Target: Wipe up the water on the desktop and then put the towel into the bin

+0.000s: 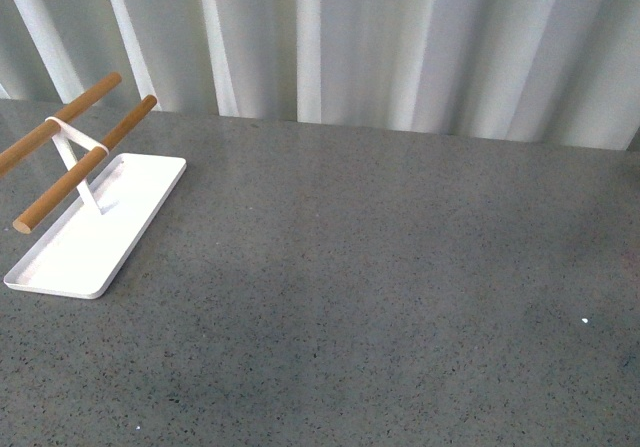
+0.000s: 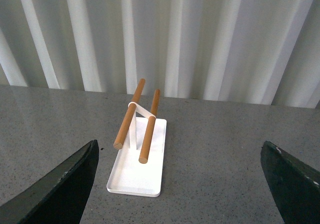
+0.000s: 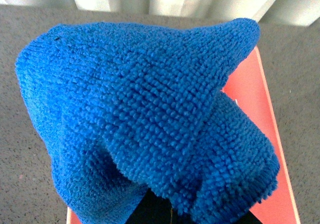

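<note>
Towel (image 3: 145, 124): royal-blue plush cloth, bunched and draped over the right gripper, filling the right wrist view; gripper fingers hidden beneath it, so their state cannot be told. Red-orange flat surface (image 3: 260, 108) lies below the cloth, on the desktop (image 1: 380, 287). Left gripper (image 2: 182, 184): dark fingers (image 2: 60, 189) spread wide, holding nothing, above the desktop. White tray (image 1: 95, 232) with two wooden bars (image 1: 85, 162): far left.
</note>
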Motion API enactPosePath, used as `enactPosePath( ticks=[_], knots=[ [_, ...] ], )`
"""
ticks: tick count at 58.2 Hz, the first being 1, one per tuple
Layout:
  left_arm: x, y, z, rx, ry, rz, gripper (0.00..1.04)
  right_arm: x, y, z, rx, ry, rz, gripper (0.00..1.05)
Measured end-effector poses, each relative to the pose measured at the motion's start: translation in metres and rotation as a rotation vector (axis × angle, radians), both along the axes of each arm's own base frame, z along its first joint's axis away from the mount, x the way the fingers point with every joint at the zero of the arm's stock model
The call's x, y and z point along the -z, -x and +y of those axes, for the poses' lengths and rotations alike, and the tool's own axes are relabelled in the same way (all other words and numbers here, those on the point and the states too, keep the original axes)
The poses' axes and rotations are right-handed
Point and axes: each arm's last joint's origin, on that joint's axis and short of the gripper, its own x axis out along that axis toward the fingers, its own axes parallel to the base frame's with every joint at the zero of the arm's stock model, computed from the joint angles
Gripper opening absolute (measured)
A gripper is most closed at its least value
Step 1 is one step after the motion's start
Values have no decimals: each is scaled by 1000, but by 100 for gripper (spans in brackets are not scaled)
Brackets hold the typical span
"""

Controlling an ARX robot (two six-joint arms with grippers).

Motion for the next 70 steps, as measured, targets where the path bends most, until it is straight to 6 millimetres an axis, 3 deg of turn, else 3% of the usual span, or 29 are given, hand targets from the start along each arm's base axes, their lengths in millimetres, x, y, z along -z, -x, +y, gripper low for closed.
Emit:
enactPosePath(
  ticks=[16, 26, 41, 47, 50, 58, 62, 70],
  knots=[
    [0, 0, 0, 0, 0, 0, 98, 46, 12, -23, 98, -26, 210, 6],
    [0, 0, 0, 0, 0, 0, 98, 58, 18, -42, 158, -25, 305, 38],
    [0, 0, 0, 0, 0, 0, 98, 49, 20, -51, 146, -18, 317, 77],
    [0, 0, 0, 0, 0, 0, 98, 43, 18, -52, 129, -14, 301, 99],
    [0, 0, 0, 0, 0, 0, 98, 35, 16, -51, 117, 7, 258, 97],
    [0, 0, 0, 0, 0, 0, 98, -19, 10, -29, 56, 135, 25, 98],
    [0, 0, 0, 0, 0, 0, 98, -56, 13, 6, -42, 174, -130, 98],
    [0, 0, 0, 0, 0, 0, 98, -86, 28, 75, -257, 175, -260, 98]
  ],
)
